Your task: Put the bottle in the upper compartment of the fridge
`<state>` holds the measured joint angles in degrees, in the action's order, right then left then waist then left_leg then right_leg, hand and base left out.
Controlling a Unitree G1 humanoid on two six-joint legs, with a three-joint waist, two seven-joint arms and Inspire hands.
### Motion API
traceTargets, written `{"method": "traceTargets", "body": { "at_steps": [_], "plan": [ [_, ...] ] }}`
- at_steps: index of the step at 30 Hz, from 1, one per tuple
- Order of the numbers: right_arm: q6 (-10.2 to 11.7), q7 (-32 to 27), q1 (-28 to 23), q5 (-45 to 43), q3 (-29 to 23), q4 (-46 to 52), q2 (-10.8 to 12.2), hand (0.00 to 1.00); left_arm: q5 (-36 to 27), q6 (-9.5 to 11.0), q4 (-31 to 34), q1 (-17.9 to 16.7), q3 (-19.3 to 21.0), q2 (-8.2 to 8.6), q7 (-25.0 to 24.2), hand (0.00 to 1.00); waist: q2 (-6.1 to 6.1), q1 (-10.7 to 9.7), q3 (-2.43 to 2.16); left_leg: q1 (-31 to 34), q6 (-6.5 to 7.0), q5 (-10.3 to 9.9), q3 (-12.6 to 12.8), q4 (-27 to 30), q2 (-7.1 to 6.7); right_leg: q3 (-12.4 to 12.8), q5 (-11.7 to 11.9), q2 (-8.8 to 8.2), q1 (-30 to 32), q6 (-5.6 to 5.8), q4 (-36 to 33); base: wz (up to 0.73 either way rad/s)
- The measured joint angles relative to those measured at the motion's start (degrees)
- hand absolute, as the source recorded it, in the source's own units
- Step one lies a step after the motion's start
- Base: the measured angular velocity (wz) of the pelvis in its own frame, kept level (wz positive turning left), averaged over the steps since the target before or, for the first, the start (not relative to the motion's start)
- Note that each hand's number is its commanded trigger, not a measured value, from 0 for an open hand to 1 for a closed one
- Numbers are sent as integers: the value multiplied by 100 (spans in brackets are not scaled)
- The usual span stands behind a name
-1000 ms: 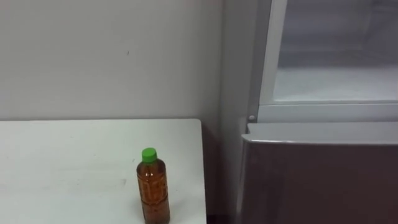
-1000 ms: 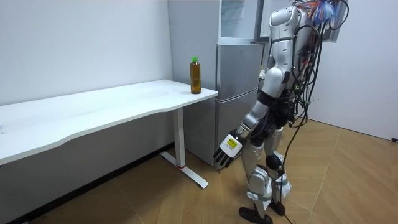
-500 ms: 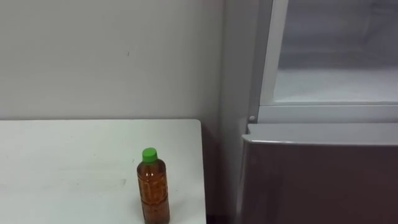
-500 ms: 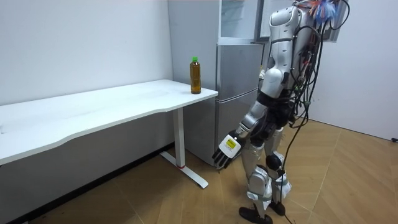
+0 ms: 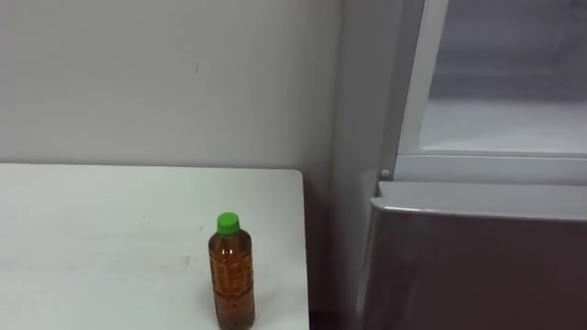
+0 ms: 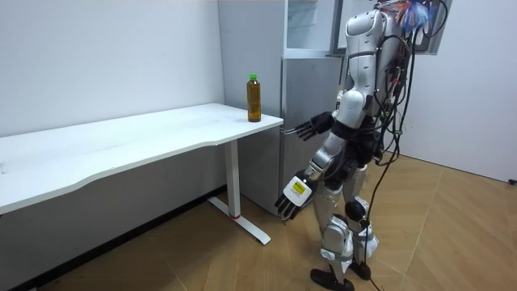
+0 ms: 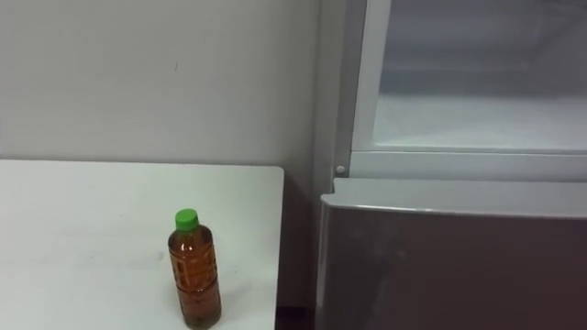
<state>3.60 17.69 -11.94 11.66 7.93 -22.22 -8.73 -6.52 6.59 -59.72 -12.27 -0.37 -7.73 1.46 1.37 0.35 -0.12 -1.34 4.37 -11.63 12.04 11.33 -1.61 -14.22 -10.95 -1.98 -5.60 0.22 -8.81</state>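
**Robot standing before the table and fridge, both hands free.** You are looking down on a clear plastic bottle of amber-brown liquid (image 5: 232, 275) with a green screw cap (image 5: 227, 221). It is standing upright on the flat white tabletop (image 5: 92, 238), near the table's end that is lying beside the fridge, and nothing is touching it. To its right the tall grey metal fridge (image 5: 362, 137) is standing just beside the table. Its upper compartment (image 5: 495, 124) is showing a pale interior inside a white frame, and the grey lower door (image 5: 477, 266) is sitting shut beneath it. A plain pale wall (image 5: 138, 73) is running behind the table.

In the room view your robot is standing upright on the wooden floor (image 6: 452, 242), facing the fridge and the table's end, with the bottle (image 6: 254, 99) on the corner ahead of it. The left hand (image 6: 292, 194), on the side nearer the camera, is hanging low beside the thigh with its fingers loose and empty. The right hand (image 6: 311, 127) is reaching forward at about waist height, about level with the tabletop (image 6: 121, 141), with its fingers straight and spread, holding nothing. Both hands are staying well apart from the bottle.
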Motion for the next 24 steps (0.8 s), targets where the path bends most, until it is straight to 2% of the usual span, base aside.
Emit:
{"method": "traceTargets", "body": {
  "at_steps": [4,10,14,19,24],
  "plan": [
    [12,169,44,227,11,635,12,0,51,1,-178,97,-1,-1,28,0,-14,7,5,-32,-5,-6,-43,-22,1,8,3,6,-50,0,-11,5],
    [-50,253,42,162,46,1510,37,0,111,-3,-223,153,-3,12,28,0,-77,37,41,-16,-2,-1,-26,-46,4,15,10,-1,-11,-3,-104,-4],
    [-56,264,65,148,178,2008,47,0,99,-4,-228,157,-4,3,44,0,-52,119,34,-23,0,-3,-4,-38,7,18,11,-2,21,-3,-104,-2],
    [-151,195,129,157,271,2439,23,0,43,-7,-239,152,1,-42,74,0,34,368,-15,-30,1,-2,48,-38,16,80,15,1,47,-6,-137,-5],
    [-176,35,485,183,298,2534,22,0,37,-22,-280,157,-11,-74,96,0,41,470,-15,-36,10,3,42,-33,16,79,37,5,-9,-3,-106,0]
  ]
}}
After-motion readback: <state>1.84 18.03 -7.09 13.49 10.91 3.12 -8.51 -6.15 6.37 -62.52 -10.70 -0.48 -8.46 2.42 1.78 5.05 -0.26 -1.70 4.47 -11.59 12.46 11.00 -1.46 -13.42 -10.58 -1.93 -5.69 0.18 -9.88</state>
